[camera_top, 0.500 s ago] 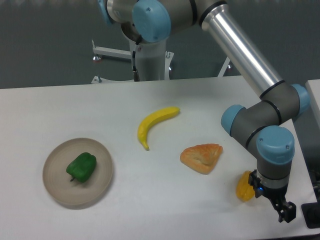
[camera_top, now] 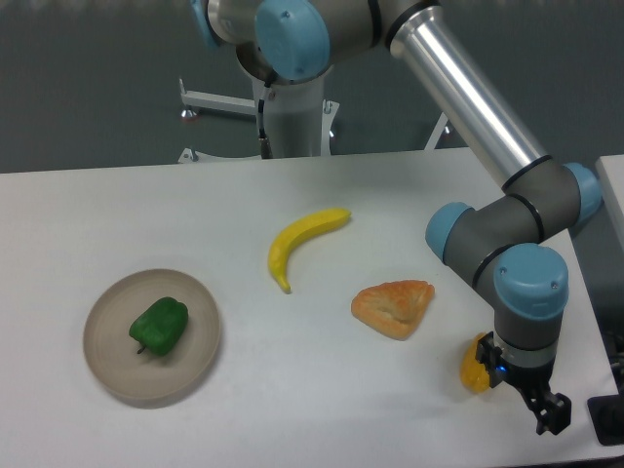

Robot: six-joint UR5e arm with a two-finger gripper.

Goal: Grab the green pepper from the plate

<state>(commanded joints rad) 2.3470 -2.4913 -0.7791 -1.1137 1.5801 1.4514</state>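
While lumpy, glossy green pepper rests on matte round plate.

The green pepper lies on the plate near the desk's front-left corner, with the banana mid-desk and the pastry right of it.

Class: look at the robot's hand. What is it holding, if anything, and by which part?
Nothing. The hand hangs near the table's right edge, far from the green pepper on the plate.

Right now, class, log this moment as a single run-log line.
phase: approach not begun | green pepper: on plate | pincer: far right near yellow-orange pepper, state unclear | banana, pastry: between
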